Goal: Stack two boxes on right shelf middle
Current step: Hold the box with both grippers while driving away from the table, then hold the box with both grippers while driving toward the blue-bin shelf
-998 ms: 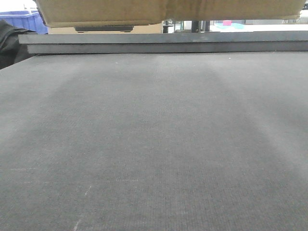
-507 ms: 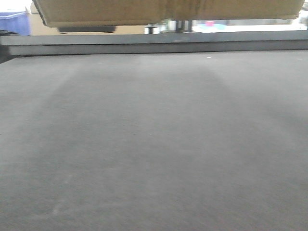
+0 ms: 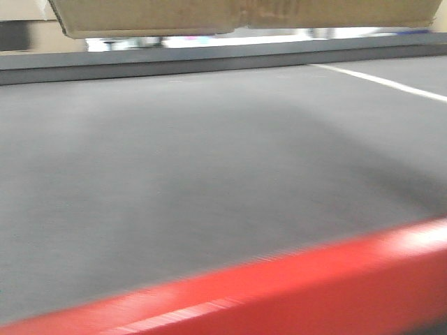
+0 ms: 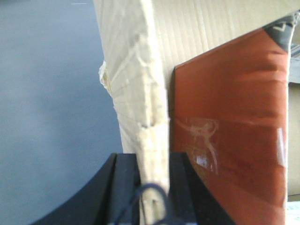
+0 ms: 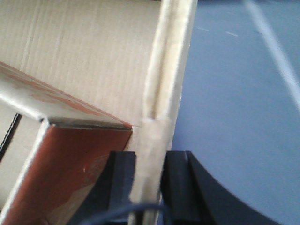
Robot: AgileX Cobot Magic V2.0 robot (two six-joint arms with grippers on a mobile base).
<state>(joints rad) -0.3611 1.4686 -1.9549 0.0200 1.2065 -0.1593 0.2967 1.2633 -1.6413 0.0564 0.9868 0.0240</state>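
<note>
1. Front view: the box (image 3: 244,14) hangs along the top of the frame, and only its underside edge shows, above the far part of the grey table top (image 3: 209,153). The red frame rail (image 3: 314,279) runs across the near side and a white line (image 3: 384,80) lies far right. Neither claw shows here, nor the shelf, nor a second box. The view is smeared, which I take to mean the base is moving. My worry is that a swing could drag the low box bottom over the table edge, or bump it against the shelf lip once that comes near.

2. Left wrist view: my left claw (image 4: 152,187) is clamped on the top edge of the box's wall, with the black fingers (image 4: 123,187) on either side of the cardboard. The wall runs straight away from the claw. The grey surface lies to its left and a glossy red-brown panel (image 4: 229,131) to its right, inside the box. The edge is ragged and crushed where I pinch it. I judge that this thin wall could tear or fold under the load, and the box would then sag or slip out.

3. Right wrist view: my right claw (image 5: 149,183) is likewise closed on the opposite wall's edge, with cardboard between the pads. The box interior lies to the left and the grey surface to the right. If my two claws drift apart or together, the walls could buckle and the box could twist.
</note>
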